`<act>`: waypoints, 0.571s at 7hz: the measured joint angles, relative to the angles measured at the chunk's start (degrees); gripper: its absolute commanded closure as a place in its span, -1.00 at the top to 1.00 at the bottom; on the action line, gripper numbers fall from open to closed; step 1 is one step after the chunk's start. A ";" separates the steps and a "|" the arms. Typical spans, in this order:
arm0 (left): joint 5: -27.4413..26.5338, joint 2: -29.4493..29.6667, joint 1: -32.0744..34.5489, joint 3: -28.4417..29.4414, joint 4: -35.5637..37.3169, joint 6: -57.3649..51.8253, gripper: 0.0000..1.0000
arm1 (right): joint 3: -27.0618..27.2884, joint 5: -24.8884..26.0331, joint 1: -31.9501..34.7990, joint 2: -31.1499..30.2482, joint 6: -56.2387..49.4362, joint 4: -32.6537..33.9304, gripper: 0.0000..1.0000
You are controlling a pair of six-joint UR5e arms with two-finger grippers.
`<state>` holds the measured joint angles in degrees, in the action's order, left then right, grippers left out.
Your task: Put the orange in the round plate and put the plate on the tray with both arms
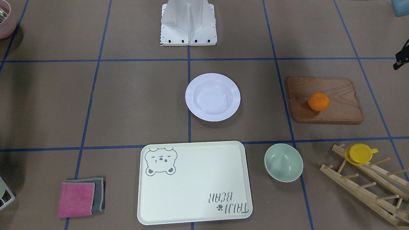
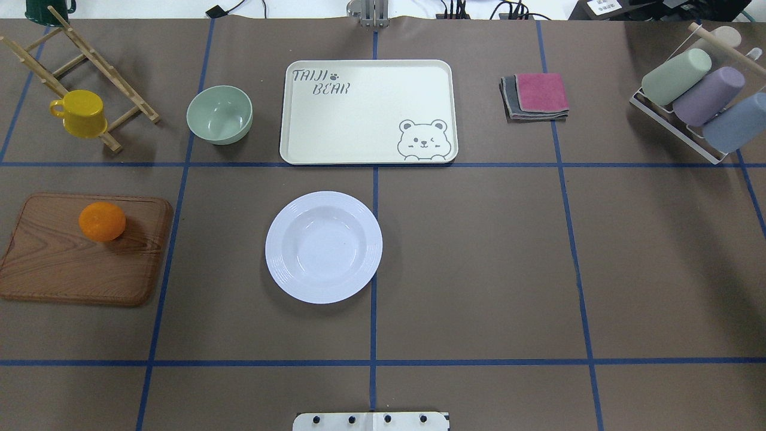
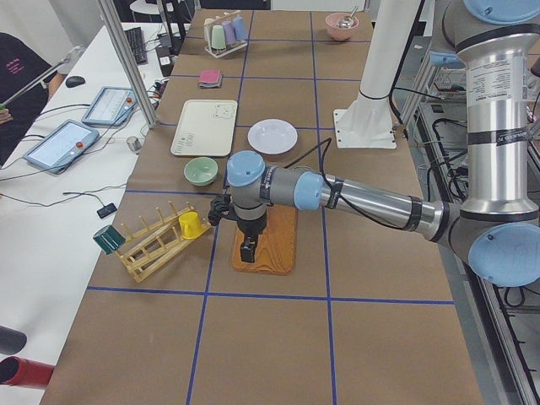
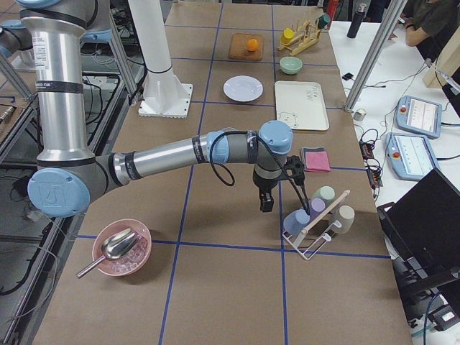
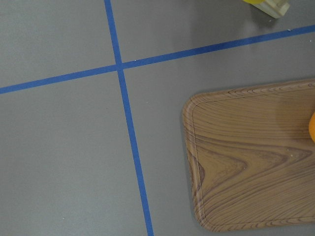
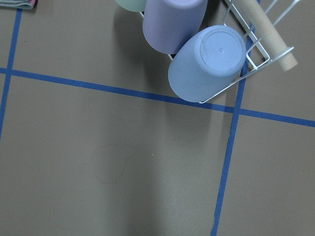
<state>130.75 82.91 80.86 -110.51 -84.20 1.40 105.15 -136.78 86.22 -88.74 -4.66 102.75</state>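
Note:
The orange [image 2: 102, 221] rests on a brown wooden board [image 2: 72, 257] at the table's left. The white round plate [image 2: 324, 246] stands empty near the middle. Beyond it lies the cream bear tray [image 2: 368, 112], with nothing on it. My left gripper [image 3: 246, 250] hangs over the board's outer end, pointing down; only the exterior left view shows it, and it is open. The left wrist view catches just the orange's edge [image 5: 312, 127]. My right gripper [image 4: 264, 203] hovers beside the wire cup rack [image 4: 316, 219], far from the plate; it is open too.
A pale green bowl [image 2: 219, 114] sits left of the tray. A yellow cup [image 2: 79, 112] hangs on a wooden rack [image 2: 90, 63]. Folded pink and grey cloths [image 2: 535, 96] lie right of the tray. A pink bowl with a scoop [image 4: 121, 248] stands at the right end.

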 measured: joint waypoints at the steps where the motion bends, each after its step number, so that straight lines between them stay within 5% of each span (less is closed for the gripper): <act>1: 0.02 0.02 0.00 0.01 0.00 0.02 0.98 | 0.53 -0.08 -0.01 0.06 0.02 0.00 1.00; 4: 0.03 0.43 -0.20 -0.83 -1.51 3.05 1.00 | 4.50 -2.57 -4.69 3.81 11.18 -1.59 1.00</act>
<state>130.78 83.34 80.66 -111.34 -85.71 4.45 109.65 -139.35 81.52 -84.93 6.52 101.16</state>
